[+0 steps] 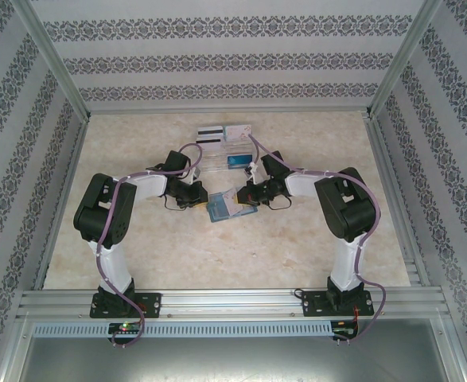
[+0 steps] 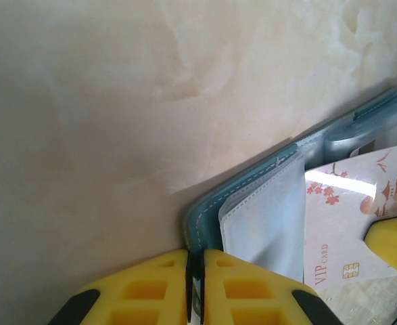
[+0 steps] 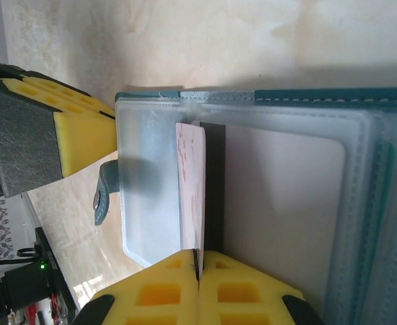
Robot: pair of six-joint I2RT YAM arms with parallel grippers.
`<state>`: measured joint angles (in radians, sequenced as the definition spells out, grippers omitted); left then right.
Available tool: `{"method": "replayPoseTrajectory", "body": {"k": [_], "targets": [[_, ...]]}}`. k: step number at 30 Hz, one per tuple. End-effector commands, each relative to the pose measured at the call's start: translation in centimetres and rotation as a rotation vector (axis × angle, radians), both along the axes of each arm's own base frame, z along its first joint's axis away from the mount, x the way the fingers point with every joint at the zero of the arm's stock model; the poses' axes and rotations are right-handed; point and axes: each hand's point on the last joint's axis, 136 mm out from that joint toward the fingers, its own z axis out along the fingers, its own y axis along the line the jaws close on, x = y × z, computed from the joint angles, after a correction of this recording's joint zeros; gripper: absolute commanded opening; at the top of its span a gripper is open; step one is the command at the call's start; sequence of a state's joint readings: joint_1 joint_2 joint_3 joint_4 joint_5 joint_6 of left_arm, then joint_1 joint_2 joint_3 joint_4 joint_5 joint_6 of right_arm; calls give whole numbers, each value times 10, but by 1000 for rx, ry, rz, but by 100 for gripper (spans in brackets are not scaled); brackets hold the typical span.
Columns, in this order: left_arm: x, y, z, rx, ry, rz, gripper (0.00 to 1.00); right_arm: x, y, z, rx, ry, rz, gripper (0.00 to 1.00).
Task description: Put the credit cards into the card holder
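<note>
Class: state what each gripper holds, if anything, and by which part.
Left gripper: the card holder, by the edge of its teal cover. Right gripper: the pale card, by one edge.

Top view: fixed high above and behind the arm bases (image 1: 122,303), tilted down over the whole table (image 1: 217,263), far off. Left wrist: riding just behind the left gripper (image 2: 195,264), very near, looking low along the tabletop onto the open wallet (image 2: 262,217) and a card (image 2: 340,223). Right wrist: just behind the right gripper (image 3: 198,267), equally near, facing the opposite way. Shared by both wrist views: wallet, card, each other's yellow fingers (image 3: 83,135). Shared with the top view: the same spot, mid-table, small.
</note>
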<state>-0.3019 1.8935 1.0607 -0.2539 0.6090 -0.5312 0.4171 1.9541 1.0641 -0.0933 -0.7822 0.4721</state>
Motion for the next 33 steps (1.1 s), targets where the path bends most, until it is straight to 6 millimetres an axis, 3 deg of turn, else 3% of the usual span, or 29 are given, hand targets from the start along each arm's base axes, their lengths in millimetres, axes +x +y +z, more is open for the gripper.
{"method": "replayPoseTrajectory", "body": {"k": [1, 14, 23, 33], "targets": [[-10, -23, -16, -18, 17, -60, 12, -22, -9, -19, -78, 60, 5, 0], [-12, -25, -16, -22, 18, -61, 12, -8, 15, -15, -21, 54, 19, 0], [-12, -26, -16, -22, 16, -61, 12, 7, 11, -21, -86, -44, -19, 0], [-12, -27, -15, -25, 15, -62, 11, 8, 18, -22, -109, -94, -32, 0]]}}
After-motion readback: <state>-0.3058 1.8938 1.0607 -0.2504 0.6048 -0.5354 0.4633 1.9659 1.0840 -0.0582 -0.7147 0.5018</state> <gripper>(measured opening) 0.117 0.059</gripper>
